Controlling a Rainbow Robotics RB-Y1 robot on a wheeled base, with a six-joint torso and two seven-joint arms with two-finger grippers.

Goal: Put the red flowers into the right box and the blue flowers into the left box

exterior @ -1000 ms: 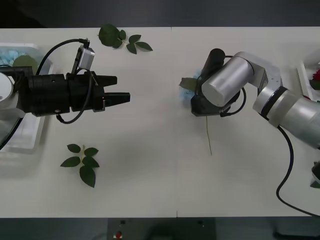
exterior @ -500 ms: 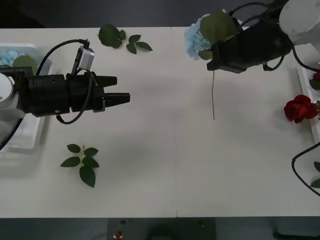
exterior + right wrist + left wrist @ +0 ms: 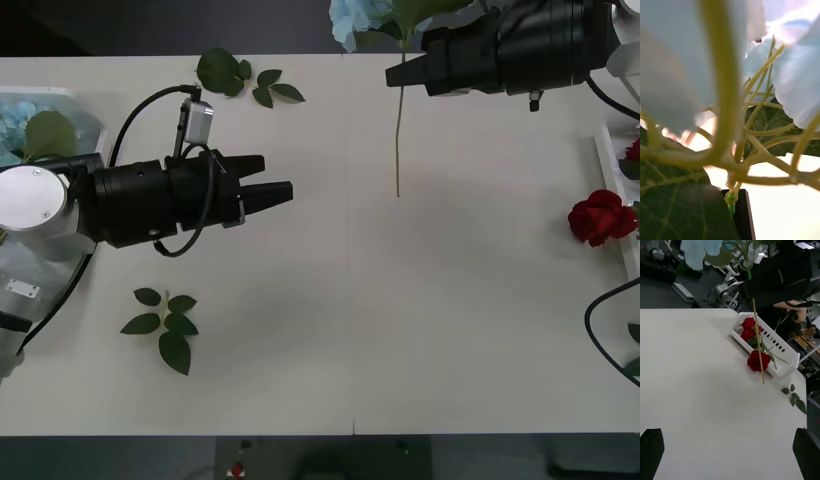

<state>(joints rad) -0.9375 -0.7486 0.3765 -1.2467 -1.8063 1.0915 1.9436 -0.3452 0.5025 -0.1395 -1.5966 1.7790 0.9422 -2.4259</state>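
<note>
From the front, the black right gripper (image 3: 405, 68) holds a fluffy pale-blue flower cluster (image 3: 355, 18) above the white table (image 3: 400, 330), jaws pinching its thin stem. The right wrist view shows petals and leaf (image 3: 673, 210) close up. In the left wrist view, the left gripper's fingers (image 3: 651, 452) are spread, and red roses (image 3: 749, 328) lie in the white slotted right box (image 3: 784, 356).

Under the left pincer (image 3: 285, 190) and the right pincer (image 3: 392, 72), a wide white matte table (image 3: 350, 330), evenly lit, with only soft shadows. Between the two pincers, a faint seam (image 3: 351, 300) from near edge to far edge. Beyond the far edge, behind the right pincer, a dark band (image 3: 150, 25), too dim to make out. Nearer than the left pincer, past the near edge, a dark grey strip with a small red button (image 3: 236, 468). Ahead of the left pincer, past the table's end, a dim room crowded with dark equipment (image 3: 662, 266) and grey machine parts (image 3: 724, 290).
</note>
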